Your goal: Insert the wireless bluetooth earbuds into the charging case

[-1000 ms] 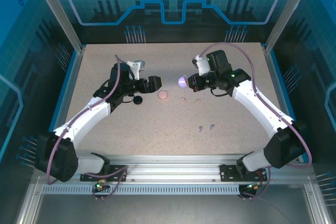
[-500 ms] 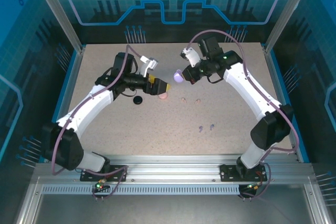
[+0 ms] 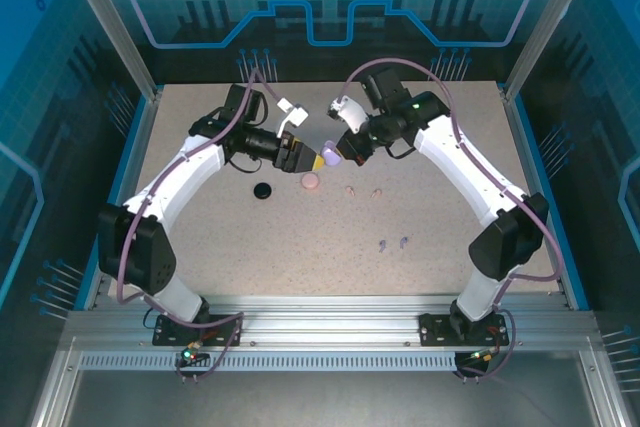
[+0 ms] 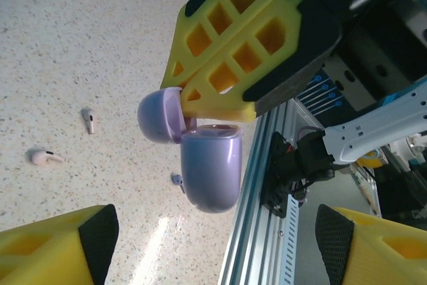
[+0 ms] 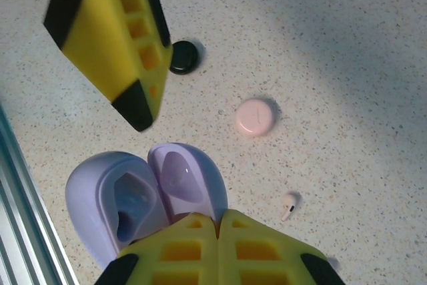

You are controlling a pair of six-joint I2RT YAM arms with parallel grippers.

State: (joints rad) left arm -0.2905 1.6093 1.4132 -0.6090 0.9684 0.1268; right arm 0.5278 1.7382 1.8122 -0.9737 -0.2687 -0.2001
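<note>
The left gripper [image 3: 314,158] has swung right to the middle, its jaws wide and empty, facing the open lilac case [image 4: 210,168]. The right gripper [image 5: 217,221] is closed and pinches that case at its lid. The lilac earbuds [image 3: 392,243] lie on the table, nearer and to the right, so a handover probably comes first.

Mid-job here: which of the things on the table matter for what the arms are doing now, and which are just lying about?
In hand: open lilac case, held in the right gripper; two lilac earbuds, likely next.
Lying about for now: pink case; black case; two pink earbuds.
</note>
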